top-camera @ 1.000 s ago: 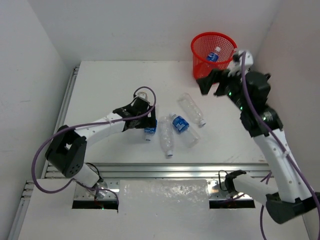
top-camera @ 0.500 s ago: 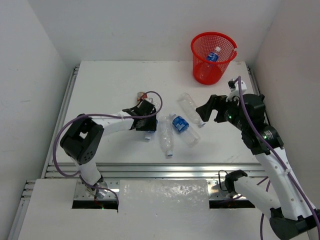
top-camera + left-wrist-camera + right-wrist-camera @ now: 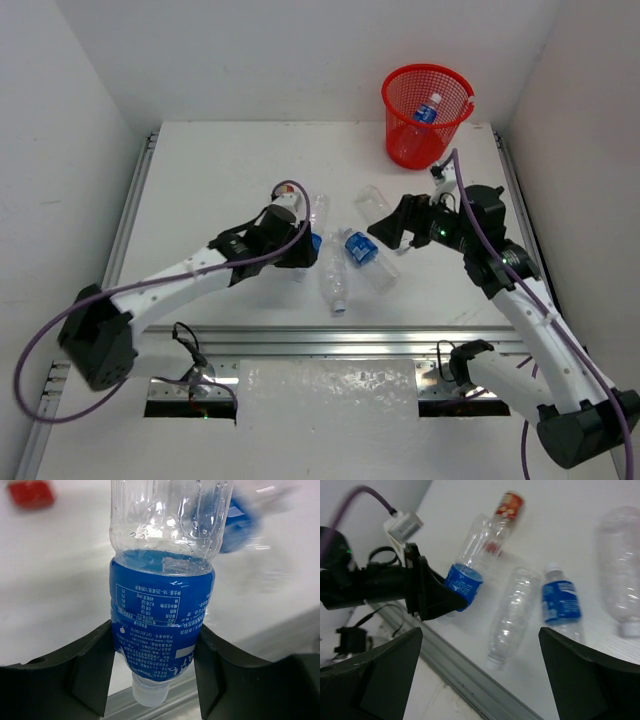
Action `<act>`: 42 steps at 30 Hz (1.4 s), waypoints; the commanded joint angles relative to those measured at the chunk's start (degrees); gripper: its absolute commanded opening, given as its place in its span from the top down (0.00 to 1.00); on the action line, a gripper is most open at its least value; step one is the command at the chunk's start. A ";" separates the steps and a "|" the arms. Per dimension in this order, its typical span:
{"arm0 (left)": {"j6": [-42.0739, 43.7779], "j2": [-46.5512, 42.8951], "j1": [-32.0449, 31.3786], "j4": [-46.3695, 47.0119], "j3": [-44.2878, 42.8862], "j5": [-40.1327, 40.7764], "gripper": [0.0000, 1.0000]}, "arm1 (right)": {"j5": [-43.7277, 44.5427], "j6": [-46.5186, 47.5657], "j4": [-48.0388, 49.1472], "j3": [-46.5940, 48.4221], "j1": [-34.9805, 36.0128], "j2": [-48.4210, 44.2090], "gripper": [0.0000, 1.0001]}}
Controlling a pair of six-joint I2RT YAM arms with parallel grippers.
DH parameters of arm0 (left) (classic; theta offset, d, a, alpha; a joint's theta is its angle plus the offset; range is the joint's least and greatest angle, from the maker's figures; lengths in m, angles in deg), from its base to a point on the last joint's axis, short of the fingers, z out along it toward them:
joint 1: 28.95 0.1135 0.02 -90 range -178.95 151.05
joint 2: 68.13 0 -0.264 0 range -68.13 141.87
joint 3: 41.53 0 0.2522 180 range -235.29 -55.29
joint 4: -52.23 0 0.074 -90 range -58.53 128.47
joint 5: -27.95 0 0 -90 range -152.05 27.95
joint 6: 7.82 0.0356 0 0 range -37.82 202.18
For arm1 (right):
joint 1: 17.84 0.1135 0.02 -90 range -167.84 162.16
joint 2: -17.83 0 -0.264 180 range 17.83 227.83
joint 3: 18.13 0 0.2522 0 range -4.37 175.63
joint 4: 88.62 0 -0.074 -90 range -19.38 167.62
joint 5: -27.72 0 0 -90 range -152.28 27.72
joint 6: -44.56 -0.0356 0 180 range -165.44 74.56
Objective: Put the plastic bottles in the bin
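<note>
The left gripper [image 3: 154,635] is clenched on a blue-labelled bottle [image 3: 162,587], its fingers [image 3: 92,665] pressing either side of the label. The bottle's long axis runs across the jaws, cap toward the near edge of the table [image 3: 200,170] and clear base toward the far side, beside a red-labelled bottle [image 3: 509,505]. Just right lie a plain bottle [image 3: 333,278], cap toward the near edge, and a second blue-labelled bottle [image 3: 360,250], cap toward the far edge. The right gripper [image 3: 392,232] hangs with its jaws released wide and holds nothing, above another plain bottle [image 3: 375,203] lying at a slant. The bin [image 3: 400,135] stands at the far right corner, 1 bottle [image 3: 427,108] already inside; it is well apart from the left gripper's load, up and to the right, and nearer the right arm.
</note>
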State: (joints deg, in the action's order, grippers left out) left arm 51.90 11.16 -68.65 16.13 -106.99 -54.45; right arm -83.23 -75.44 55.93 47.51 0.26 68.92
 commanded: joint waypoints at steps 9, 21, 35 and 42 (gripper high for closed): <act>-0.30 -20.13 -1.52 24.89 5.12 -35.87 1.00 | -24.74 -17.37 40.22 -3.80 1.31 8.93 0.01; 0.75 -20.40 -1.52 16.06 0.75 -26.72 0.01 | -19.77 -12.38 35.08 1.81 6.94 15.97 1.00; 2.60 -26.82 -1.52 -14.04 -0.60 15.42 0.00 | 20.67 -4.20 13.87 41.58 -12.83 40.47 1.00; -0.21 -24.53 -1.34 -15.18 1.25 16.83 0.00 | 20.41 2.13 14.05 73.42 -17.93 64.63 1.00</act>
State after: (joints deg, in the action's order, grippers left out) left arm 52.82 -12.38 -70.12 1.63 -106.14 -40.66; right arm -66.05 -77.80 68.67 109.83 -16.87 127.68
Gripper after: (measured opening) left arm 0.996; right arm 0.517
